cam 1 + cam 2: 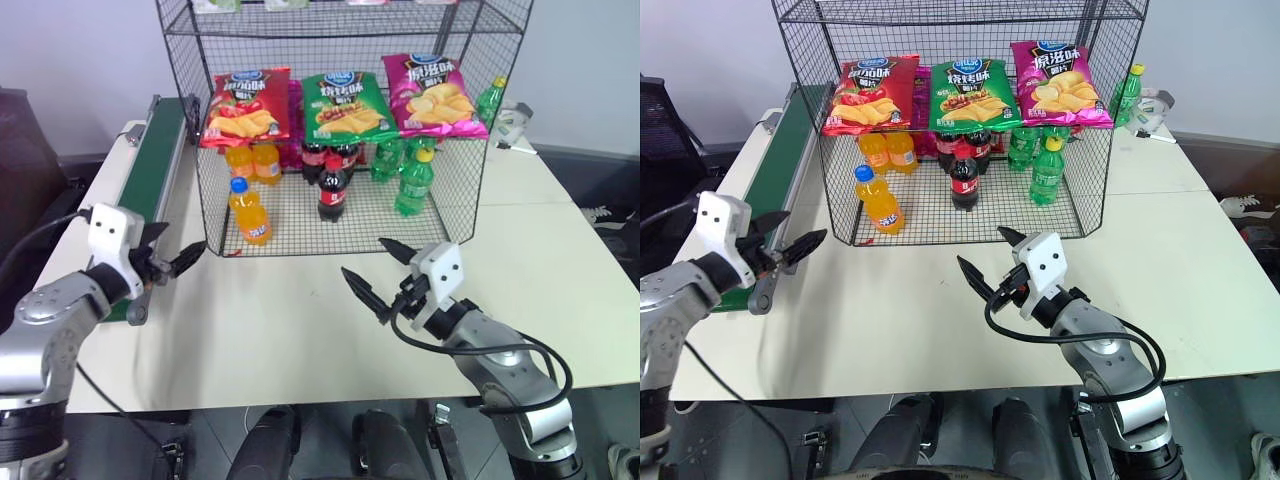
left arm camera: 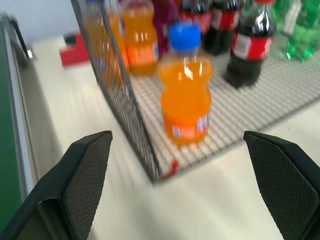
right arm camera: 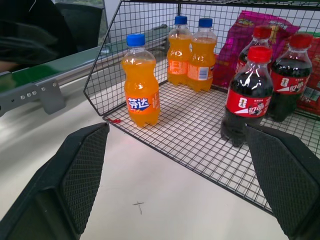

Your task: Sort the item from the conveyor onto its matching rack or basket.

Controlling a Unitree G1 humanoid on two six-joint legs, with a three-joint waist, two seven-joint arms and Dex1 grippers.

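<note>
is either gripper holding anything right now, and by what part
Nothing is held. The left gripper and right gripper are both open and empty; the orange soda bottle stands in the rack.

The left gripper (image 1: 172, 256) is held out at the left, its two black fingers spread wide and pointing toward the right, nothing between them. The right gripper (image 1: 375, 272) sits near the middle, fingers likewise wide apart and empty, aimed forward and leftward from a bent forearm.
</note>
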